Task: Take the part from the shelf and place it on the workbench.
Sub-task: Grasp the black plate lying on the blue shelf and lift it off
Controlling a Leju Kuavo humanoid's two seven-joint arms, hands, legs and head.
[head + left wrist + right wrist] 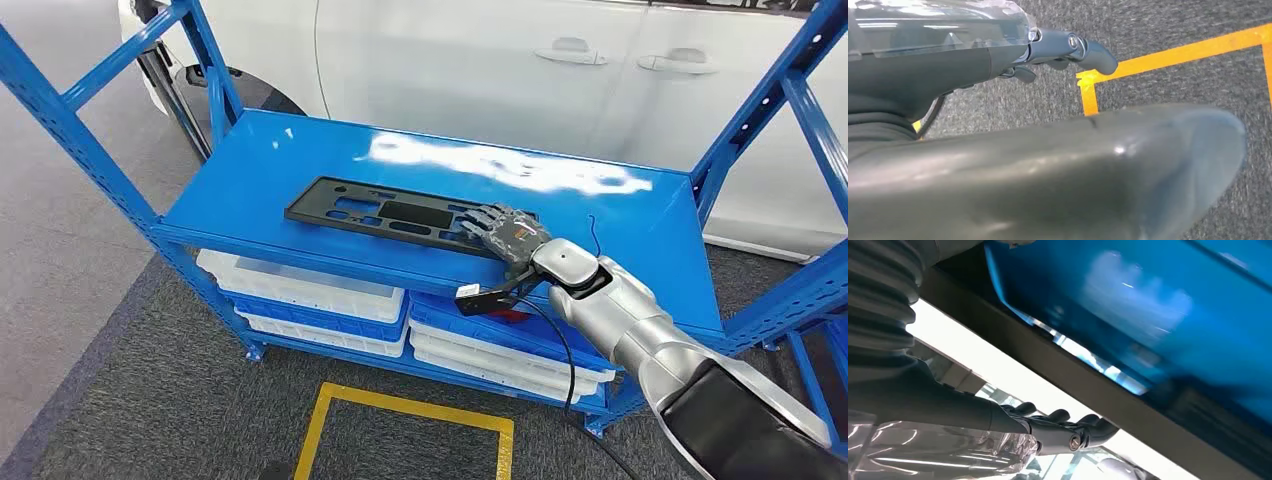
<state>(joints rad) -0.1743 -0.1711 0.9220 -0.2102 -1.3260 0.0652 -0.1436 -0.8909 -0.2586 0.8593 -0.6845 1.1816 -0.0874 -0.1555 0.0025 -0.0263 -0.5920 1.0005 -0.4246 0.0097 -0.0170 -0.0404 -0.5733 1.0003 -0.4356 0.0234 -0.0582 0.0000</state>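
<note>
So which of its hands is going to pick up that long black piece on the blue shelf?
Likely the right hand: its fingers already lie on the black part at its near end on the shelf. The left hand hangs over the floor.

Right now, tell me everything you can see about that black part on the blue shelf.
The black part is a long, flat, matte panel, plastic by its look, pierced by several rectangular cutouts. It lies flat on the top deck of the blue shelf, running roughly along the front edge. The right hand rests on its right end, fingers laid over it; whether they grip it cannot be told.
</note>
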